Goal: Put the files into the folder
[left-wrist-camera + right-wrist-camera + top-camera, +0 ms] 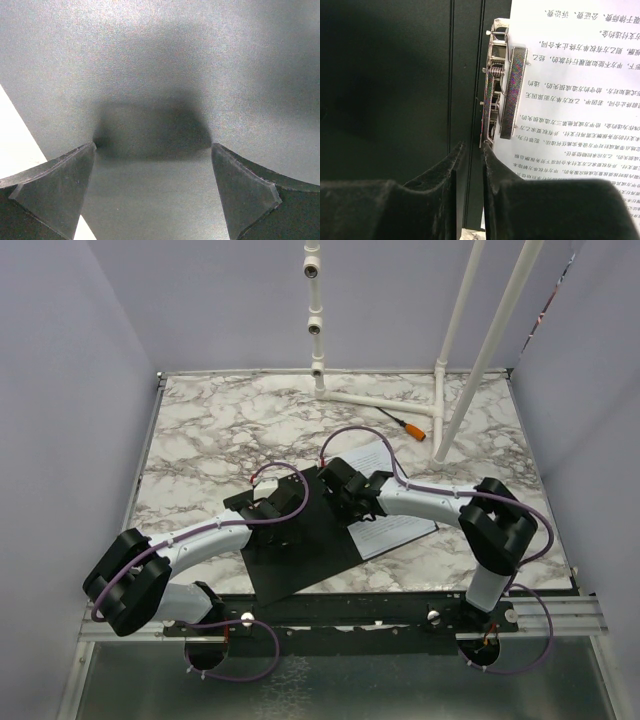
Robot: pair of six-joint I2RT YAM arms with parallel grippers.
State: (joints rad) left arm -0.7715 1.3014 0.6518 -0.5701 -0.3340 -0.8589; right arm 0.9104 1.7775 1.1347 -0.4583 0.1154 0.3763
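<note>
The folder (pixel 300 558) lies open on the marble table, black inside up. The files (pixel 398 525), white sheets with dense black text, lie on its right half. In the right wrist view the files (pixel 570 90) sit under the metal spine clip (pixel 502 95), beside the folder's black left flap (pixel 395 90). My right gripper (pixel 340 485) is over the spine; its jaws (pixel 472 147) stand almost together with nothing between them, the right fingertip at the clip's near end. My left gripper (pixel 275 505) is open and empty, low over the black flap (pixel 160 65), fingers wide (pixel 152 165).
An orange-handled screwdriver (pixel 405 425) lies at the back right, next to a white pipe frame (pixel 440 370) standing on the table. Lilac walls close in the left, back and right. The folder's near corner reaches the table's front edge (pixel 330 595).
</note>
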